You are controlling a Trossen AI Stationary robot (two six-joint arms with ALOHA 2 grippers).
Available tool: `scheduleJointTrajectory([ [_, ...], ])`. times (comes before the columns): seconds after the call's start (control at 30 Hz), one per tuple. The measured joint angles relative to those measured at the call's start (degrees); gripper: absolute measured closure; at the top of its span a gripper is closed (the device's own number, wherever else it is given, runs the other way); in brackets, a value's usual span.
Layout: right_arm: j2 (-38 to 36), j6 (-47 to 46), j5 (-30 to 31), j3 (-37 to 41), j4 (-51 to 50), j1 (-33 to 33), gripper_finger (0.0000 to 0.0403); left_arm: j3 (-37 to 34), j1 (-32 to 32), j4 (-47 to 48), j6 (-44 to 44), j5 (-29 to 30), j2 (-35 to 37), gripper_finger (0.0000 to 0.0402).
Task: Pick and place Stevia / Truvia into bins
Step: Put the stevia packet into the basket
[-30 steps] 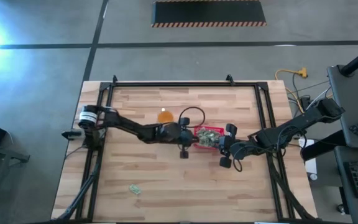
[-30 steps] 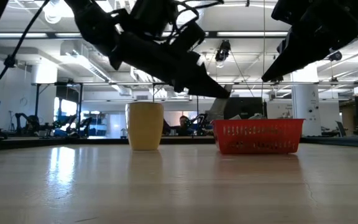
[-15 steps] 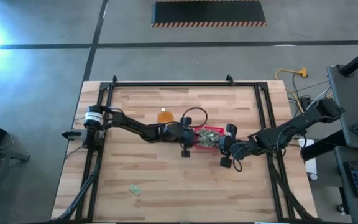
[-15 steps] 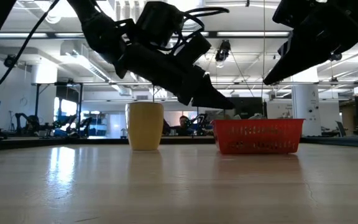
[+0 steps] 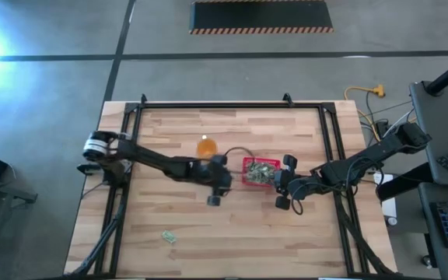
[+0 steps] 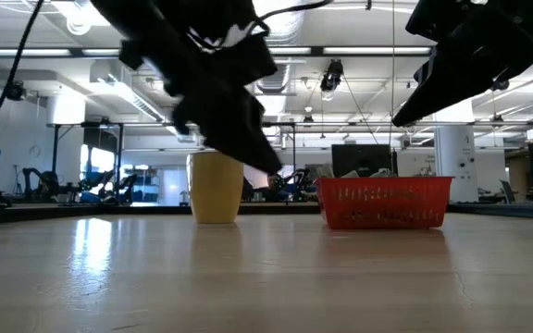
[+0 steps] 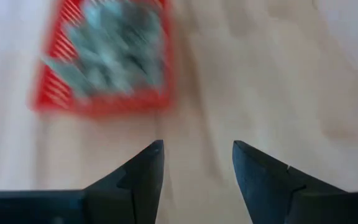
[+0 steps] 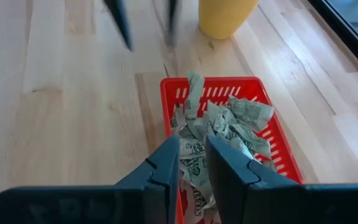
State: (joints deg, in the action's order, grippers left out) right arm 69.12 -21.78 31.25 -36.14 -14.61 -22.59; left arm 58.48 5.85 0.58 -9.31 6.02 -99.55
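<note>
The red basket (image 5: pixel 260 172) stands mid-table, heaped with green-and-white Stevia packets (image 8: pixel 222 124). One more packet (image 5: pixel 168 236) lies flat on the wood near the table's front edge. My left gripper (image 5: pixel 228 180) hovers just left of the basket. In its wrist view it (image 7: pixel 197 149) is open with only bare wood between the fingers. My right gripper (image 5: pixel 275 181) hangs over the basket's right side, well above it in the low view (image 6: pixel 398 118). Its fingers (image 8: pixel 192 152) stand a narrow gap apart with nothing between them.
An opaque yellow cup (image 5: pixel 206 145) stands upright just left of and behind the basket. A black frame (image 5: pixel 232 105) runs along the table's far and side edges. Bare wood lies to the left and along the front.
My left gripper has drawn back from over the basket's left rim toward the table's left and near edges. It now stands clear of the basket. My right gripper and the basket have kept still.
</note>
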Motion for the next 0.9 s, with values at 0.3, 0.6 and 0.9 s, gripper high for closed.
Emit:
scheduleJointTrajectory([
  [0.3,0.0,-0.03,0.28,0.39,0.17,0.0,0.0335,-6.6,9.28,10.09,12.08,-0.21,6.91,0.0227],
  [0.6,0.0,-0.08,0.4,0.66,0.43,0.17,0.0335,-14.09,19.21,15.46,32.28,-3.82,13.81,0.0227],
  [0.9,0.0,-0.08,0.42,0.76,2.08,0.37,0.0335,-15.94,29.42,17.18,45.94,-4.37,16.22,0.0227],
])
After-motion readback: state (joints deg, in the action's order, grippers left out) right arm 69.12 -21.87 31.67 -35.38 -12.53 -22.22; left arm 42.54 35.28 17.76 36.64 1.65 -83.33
